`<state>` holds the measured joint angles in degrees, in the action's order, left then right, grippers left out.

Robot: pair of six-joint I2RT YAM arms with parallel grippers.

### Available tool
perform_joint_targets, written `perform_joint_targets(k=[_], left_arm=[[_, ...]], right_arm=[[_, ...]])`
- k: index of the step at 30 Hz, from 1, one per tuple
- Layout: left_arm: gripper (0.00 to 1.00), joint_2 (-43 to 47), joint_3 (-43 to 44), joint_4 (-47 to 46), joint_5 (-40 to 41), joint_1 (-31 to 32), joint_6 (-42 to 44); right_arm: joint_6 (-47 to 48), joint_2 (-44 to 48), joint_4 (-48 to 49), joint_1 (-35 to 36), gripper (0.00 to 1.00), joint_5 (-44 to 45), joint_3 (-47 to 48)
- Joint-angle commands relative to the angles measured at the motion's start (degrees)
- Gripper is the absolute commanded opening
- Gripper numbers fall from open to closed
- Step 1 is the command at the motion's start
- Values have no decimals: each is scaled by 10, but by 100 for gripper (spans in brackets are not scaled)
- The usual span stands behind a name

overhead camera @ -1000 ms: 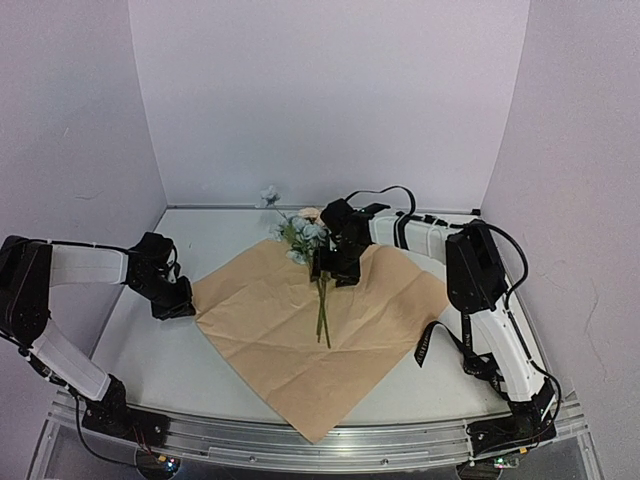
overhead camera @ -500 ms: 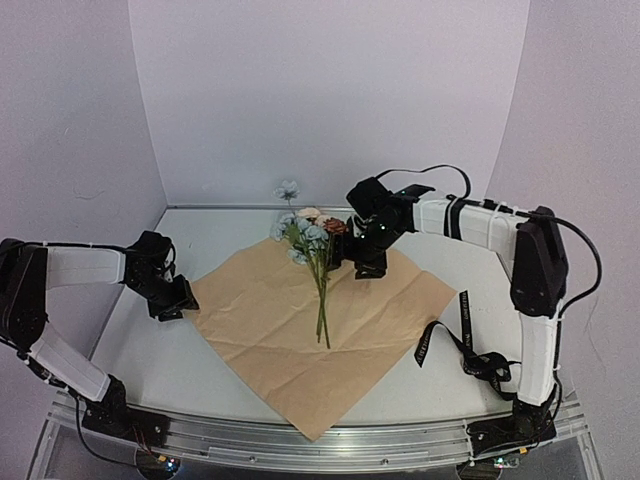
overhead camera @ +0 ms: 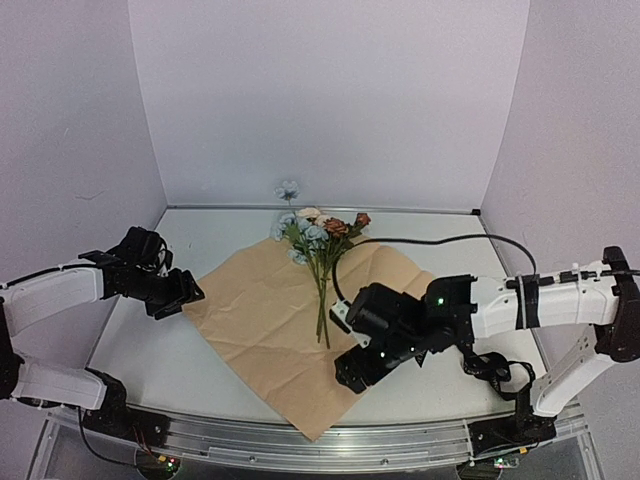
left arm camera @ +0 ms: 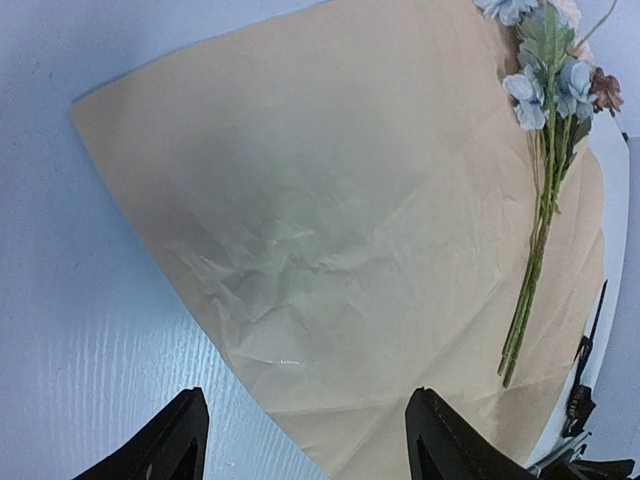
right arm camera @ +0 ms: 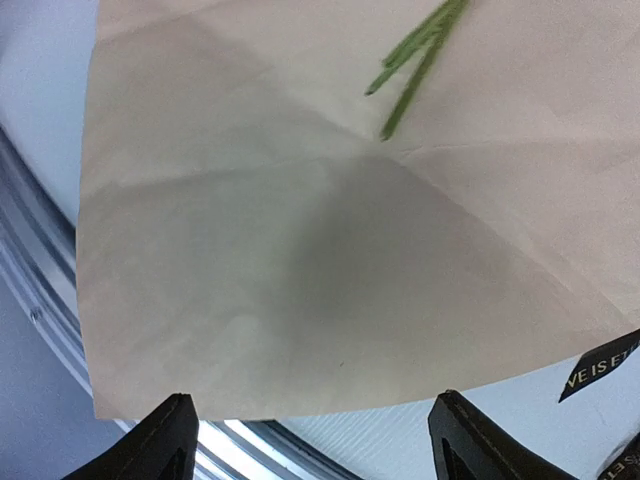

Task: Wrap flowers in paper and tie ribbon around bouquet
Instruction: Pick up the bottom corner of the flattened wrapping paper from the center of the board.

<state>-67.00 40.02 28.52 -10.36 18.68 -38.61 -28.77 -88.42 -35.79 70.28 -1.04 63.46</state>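
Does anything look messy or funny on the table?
Yes. The paper is wrinkled, and its near corner pokes onto the metal rail at the front of the table. The ribbon sits in a tangled heap on the right, not laid out straight. The flowers lie neatly on the paper.

paper: tan side up | flowers: on it (middle, toward the back) | claw: spread

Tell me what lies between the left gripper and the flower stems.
Only the paper, tan side up and creased, lies between the left gripper and the flowers; nothing rests on that stretch. The left wrist view shows it.
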Motion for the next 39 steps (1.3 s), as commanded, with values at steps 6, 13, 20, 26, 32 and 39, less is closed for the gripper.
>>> perform_joint_targets(k=[6, 13, 20, 26, 32, 39], left_arm=[[71, 33, 16, 26, 33, 21, -19], [71, 43, 18, 25, 38, 21, -14], [71, 59, 17, 32, 44, 22, -9], [70, 56, 26, 35, 45, 21, -3], [70, 59, 36, 39, 44, 21, -2], [69, 60, 55, 51, 42, 21, 4]], right_arm=[[193, -54, -79, 221, 84, 200, 85], [261, -160, -140, 307, 84, 288, 176], [319, -234, -143, 324, 76, 337, 211], [346, -282, -143, 330, 71, 373, 239], [377, -311, -116, 330, 47, 425, 243], [403, -285, -106, 316, 0, 437, 239]])
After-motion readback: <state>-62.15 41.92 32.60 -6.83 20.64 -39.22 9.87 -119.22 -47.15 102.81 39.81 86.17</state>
